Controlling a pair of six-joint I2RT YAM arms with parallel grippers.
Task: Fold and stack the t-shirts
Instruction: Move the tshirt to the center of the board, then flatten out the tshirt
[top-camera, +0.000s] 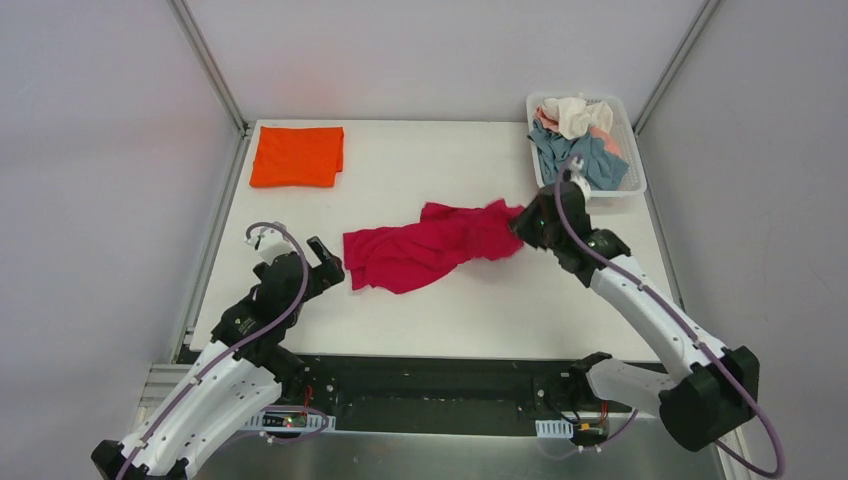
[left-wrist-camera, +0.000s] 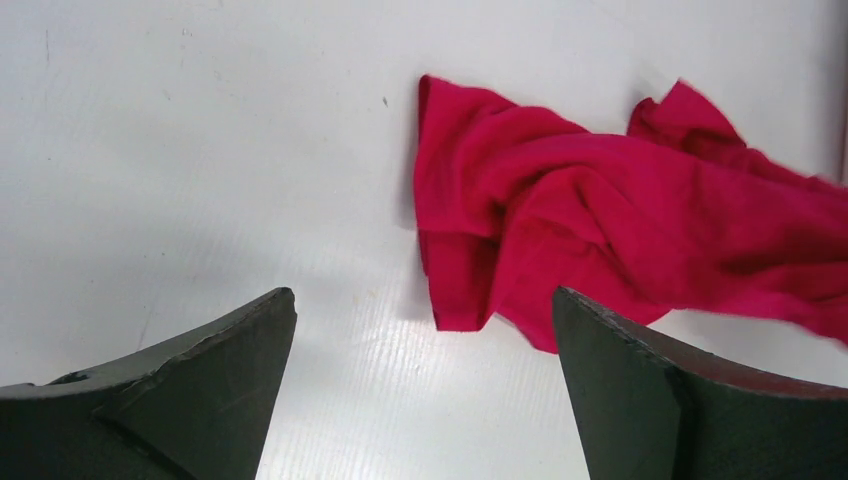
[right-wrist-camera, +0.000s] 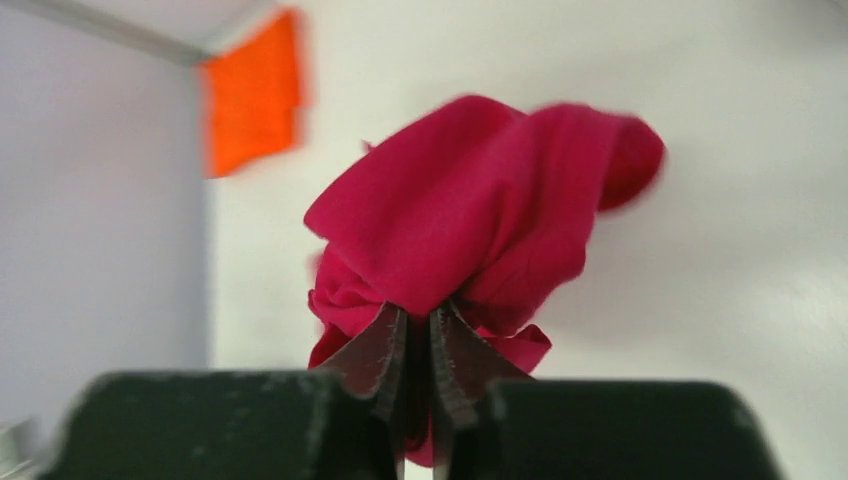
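Note:
A crumpled crimson red t-shirt (top-camera: 430, 245) lies stretched across the middle of the table. My right gripper (top-camera: 522, 222) is shut on its right end; the cloth bunches above the jaws in the right wrist view (right-wrist-camera: 470, 215). My left gripper (top-camera: 332, 268) is open and empty just left of the shirt's left edge (left-wrist-camera: 560, 220), which lies on the table ahead of the jaws. An orange t-shirt (top-camera: 297, 156) lies folded flat at the back left and shows blurred in the right wrist view (right-wrist-camera: 252, 92).
A white slatted basket (top-camera: 634, 170) at the back right holds grey-blue (top-camera: 590, 155), cream (top-camera: 575, 115) and pale pink shirts. Metal frame posts stand at both back corners. The table's front edge runs just ahead of the arm bases.

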